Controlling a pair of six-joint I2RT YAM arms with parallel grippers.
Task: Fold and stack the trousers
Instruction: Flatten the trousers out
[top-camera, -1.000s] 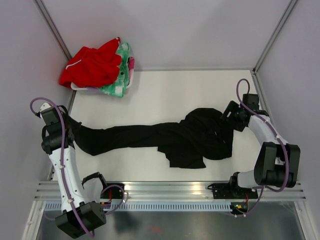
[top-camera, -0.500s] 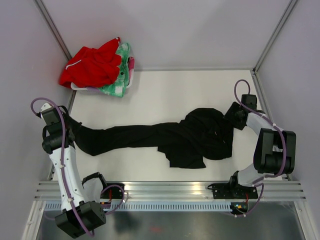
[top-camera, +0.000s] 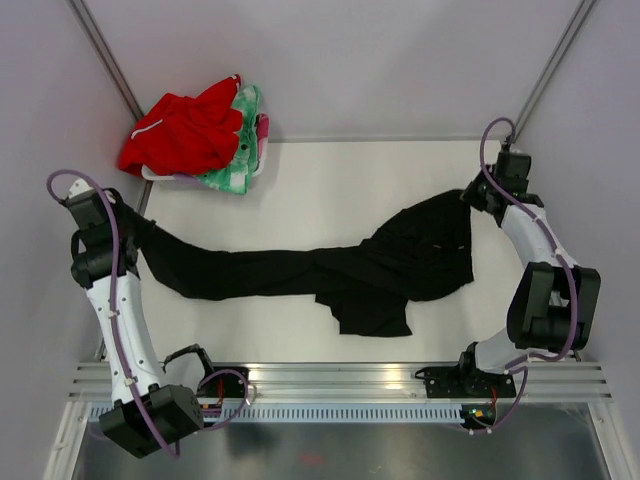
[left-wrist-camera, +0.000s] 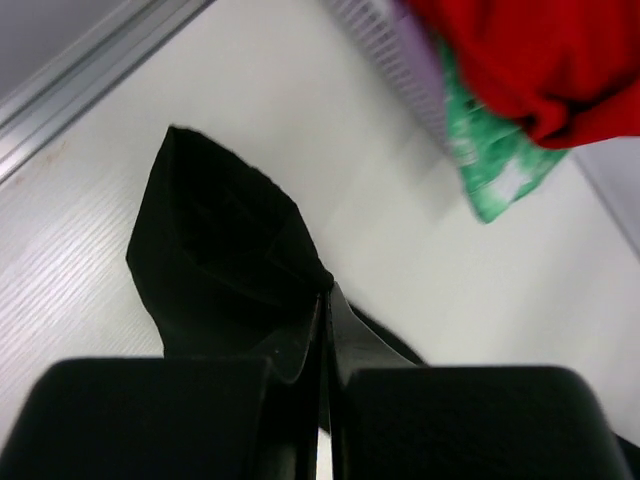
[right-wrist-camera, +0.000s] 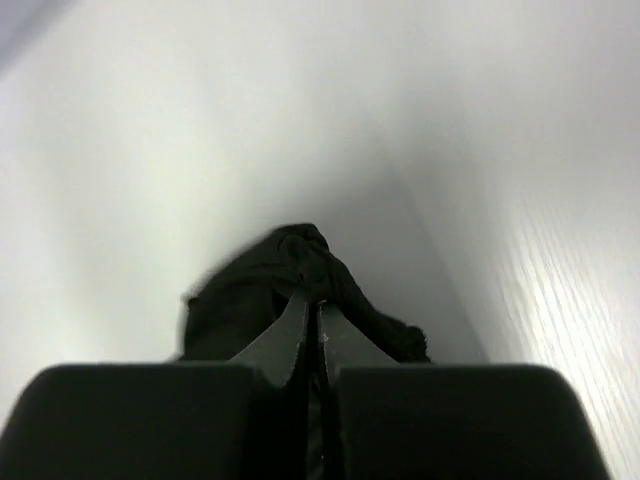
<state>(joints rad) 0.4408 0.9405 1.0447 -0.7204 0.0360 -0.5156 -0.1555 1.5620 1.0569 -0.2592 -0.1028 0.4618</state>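
The black trousers (top-camera: 330, 270) stretch across the table from left to right, with a loose flap hanging toward the near edge at the middle. My left gripper (top-camera: 140, 228) is shut on the leg end at the far left; the left wrist view shows black cloth (left-wrist-camera: 215, 260) pinched between its closed jaws (left-wrist-camera: 325, 300). At the far right corner my right gripper (top-camera: 478, 195) is shut on the waist end. Bunched black fabric (right-wrist-camera: 300, 265) sits at its fingertips (right-wrist-camera: 312, 305) in the right wrist view.
A red garment (top-camera: 185, 132) lies on a green-and-pink cloth (top-camera: 240, 150) in a white basket at the back left. Grey walls with metal posts close the table in on three sides. A metal rail (top-camera: 340, 380) runs along the near edge.
My right gripper closed on the waist end and pulled it toward the back right corner. The left gripper drew the leg end further left and back, stretching the trousers.
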